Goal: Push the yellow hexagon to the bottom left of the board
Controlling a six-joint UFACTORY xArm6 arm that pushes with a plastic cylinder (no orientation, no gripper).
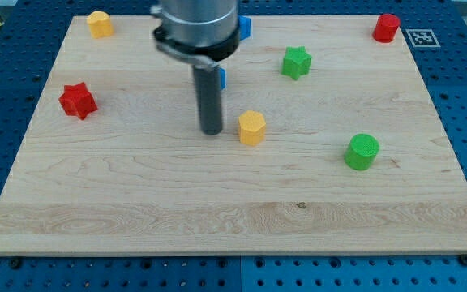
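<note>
The yellow hexagon [251,127] sits near the middle of the wooden board [136,203]. My tip [212,130] rests on the board just to the view's left of the hexagon, a small gap apart from it. The rod rises from the tip to the arm's grey body at the view's top.
A second yellow block [99,23] sits at the top left. A red star [78,100] is at the left, a red cylinder [386,27] at the top right. A green star [296,62] and a green cylinder [362,152] are on the right. Two blue blocks [245,27] [222,79] are partly hidden behind the arm.
</note>
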